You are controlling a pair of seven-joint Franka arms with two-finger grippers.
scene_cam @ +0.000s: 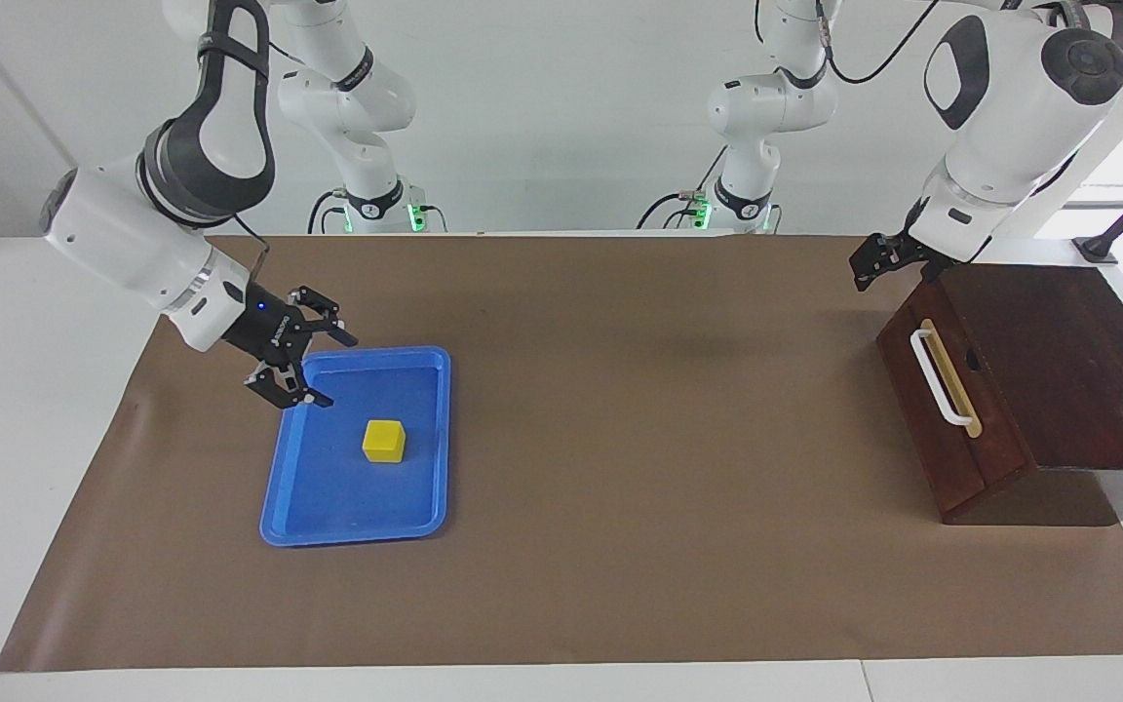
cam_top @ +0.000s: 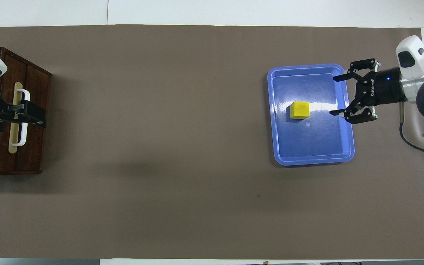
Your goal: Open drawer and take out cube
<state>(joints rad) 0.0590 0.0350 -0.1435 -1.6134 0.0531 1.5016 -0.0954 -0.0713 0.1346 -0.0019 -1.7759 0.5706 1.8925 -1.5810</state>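
The yellow cube (scene_cam: 384,441) (cam_top: 299,110) lies free in the blue tray (scene_cam: 357,534) (cam_top: 313,161). My right gripper (scene_cam: 342,372) (cam_top: 332,95) hangs open and empty, raised over the tray's rim toward the right arm's end, apart from the cube. At the left arm's end stands the dark wooden drawer (scene_cam: 932,419) (cam_top: 31,154), pushed in, its white handle (scene_cam: 939,378) (cam_top: 22,138) facing the table's middle. My left gripper (scene_cam: 859,278) (cam_top: 43,118) hovers open over the drawer's front top edge, holding nothing.
Brown paper (scene_cam: 639,439) covers the table between the tray and the drawer cabinet (scene_cam: 1068,361). White table margins show around the paper.
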